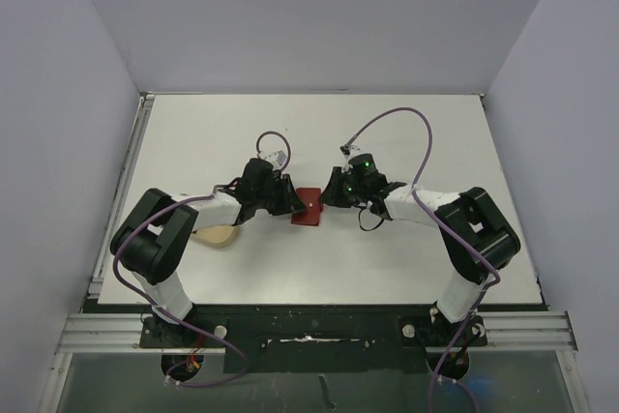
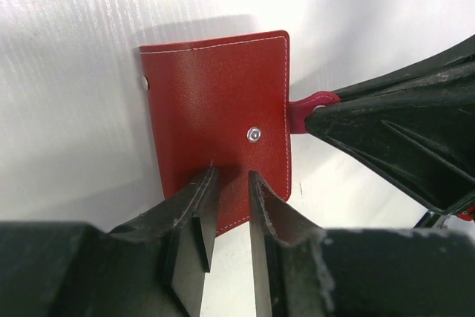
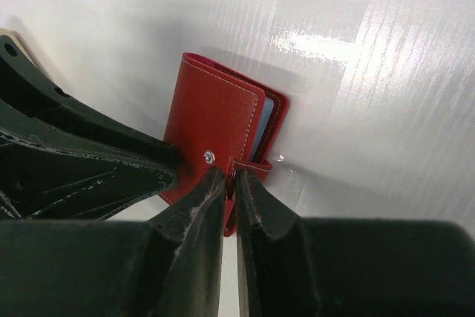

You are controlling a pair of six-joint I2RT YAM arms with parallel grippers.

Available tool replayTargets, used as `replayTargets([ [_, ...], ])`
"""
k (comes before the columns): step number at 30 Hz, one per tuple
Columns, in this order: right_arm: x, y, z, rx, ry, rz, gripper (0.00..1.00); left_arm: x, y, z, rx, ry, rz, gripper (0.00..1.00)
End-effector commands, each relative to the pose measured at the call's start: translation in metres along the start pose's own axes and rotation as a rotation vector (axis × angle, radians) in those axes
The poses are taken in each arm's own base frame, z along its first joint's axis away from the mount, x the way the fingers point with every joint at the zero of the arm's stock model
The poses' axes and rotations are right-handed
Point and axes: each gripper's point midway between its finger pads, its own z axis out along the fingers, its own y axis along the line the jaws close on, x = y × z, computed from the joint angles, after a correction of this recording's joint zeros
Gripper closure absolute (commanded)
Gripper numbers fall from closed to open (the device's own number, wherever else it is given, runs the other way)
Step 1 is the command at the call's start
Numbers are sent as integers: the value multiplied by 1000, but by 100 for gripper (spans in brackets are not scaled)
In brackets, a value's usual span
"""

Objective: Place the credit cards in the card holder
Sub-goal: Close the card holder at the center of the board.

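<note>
The card holder, a red wallet, lies folded shut on the white table between both arms. A pale blue credit card edge shows inside its open side. My left gripper stands slightly open, its fingertips resting on the red cover with nothing between them. My right gripper is shut on the wallet's small snap tab, just beside the metal stud. In the top view the left gripper and the right gripper meet at the wallet from opposite sides.
A tan oval dish sits on the table under the left forearm. Purple cables loop above both wrists. The right fingers fill the right side of the left wrist view. Grey walls enclose the table on three sides.
</note>
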Motion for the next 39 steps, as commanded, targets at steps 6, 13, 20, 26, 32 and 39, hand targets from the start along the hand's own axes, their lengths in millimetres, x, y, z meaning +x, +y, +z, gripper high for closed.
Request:
replayTargets([
  [6,-24,15,-7,-37,-66,-19,90,-38,9,-11,-135,-47,91,67],
  [13,-25,13,-8,-24,-66,-27,90,-42,8,-15,-140,-53,113,62],
  [20,-26,13,-8,-20,-67,-35,90,-35,19,-10,-178,-19,145,58],
  [26,-29,13,-12,-12,-76,-46,90,-19,26,1,-198,38,99,61],
  [32,-29,13,-15,-8,-72,-62,89,-1,20,2,-203,23,20,68],
  [39,-28,14,-10,-16,-52,-73,87,9,16,4,-205,28,-16,72],
])
